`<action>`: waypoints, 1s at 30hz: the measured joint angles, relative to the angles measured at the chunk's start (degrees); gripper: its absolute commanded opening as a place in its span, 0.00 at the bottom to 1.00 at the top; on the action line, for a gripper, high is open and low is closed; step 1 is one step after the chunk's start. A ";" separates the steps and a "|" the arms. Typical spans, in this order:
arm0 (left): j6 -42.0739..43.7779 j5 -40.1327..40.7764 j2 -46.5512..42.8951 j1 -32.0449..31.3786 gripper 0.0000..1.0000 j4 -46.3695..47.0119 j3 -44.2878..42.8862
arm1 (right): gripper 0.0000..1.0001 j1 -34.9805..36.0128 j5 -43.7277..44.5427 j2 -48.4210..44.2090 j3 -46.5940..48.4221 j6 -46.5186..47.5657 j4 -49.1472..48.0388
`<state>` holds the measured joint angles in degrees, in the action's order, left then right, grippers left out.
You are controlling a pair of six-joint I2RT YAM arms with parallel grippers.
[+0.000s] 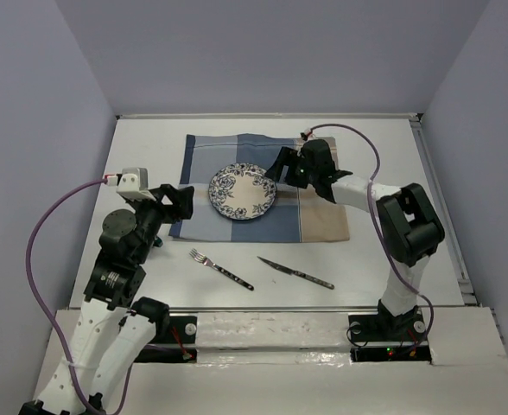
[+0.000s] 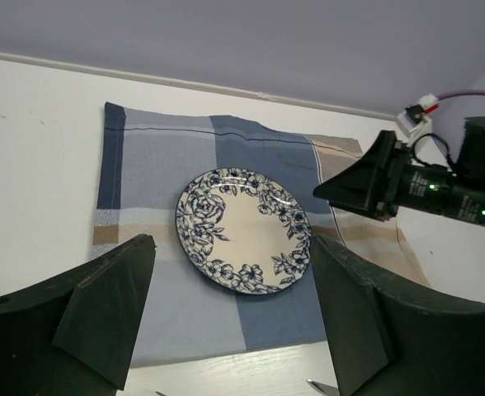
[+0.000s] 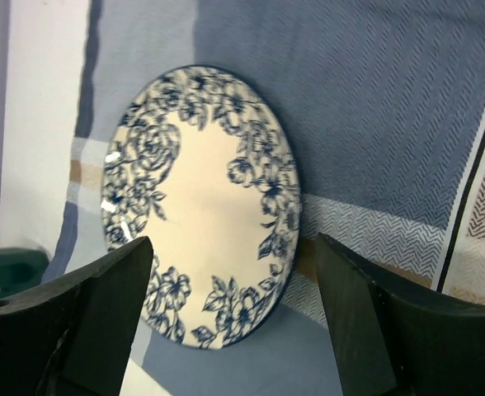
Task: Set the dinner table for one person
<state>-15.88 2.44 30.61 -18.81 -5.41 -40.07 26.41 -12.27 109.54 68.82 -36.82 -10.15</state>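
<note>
The white dinner table (image 1: 150,156) lies under both grippers. A blue-and-tan placemat (image 1: 319,220) lies below the right gripper (image 1: 277,170), whose jaws stand wide apart and empty just beside the flowered plate (image 1: 243,191). The left gripper (image 1: 185,201) is also wide and empty, facing the plate. The knife (image 1: 295,273) and fork (image 1: 222,269) lie on the near side of both.

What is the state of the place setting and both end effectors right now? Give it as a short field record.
plate: flat on the placemat, near its middle
fork: on the dinner table, near side, off the placemat
knife: on the dinner table, right of the fork, off the placemat
left end effector: open, at the placemat's left edge, holding nothing
right end effector: open, beside the plate's right rim, holding nothing
remaining: fork and knife not yet beside the plate
</note>
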 measured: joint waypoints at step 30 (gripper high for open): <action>-1.79 19.02 -15.32 2.54 0.99 0.94 -8.90 | 0.62 38.77 1.46 29.97 47.21 31.34 14.62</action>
<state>-17.67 21.45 15.29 -16.27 -4.47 -48.97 65.19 -10.81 139.50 116.03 -5.48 4.47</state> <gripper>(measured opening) 0.989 0.705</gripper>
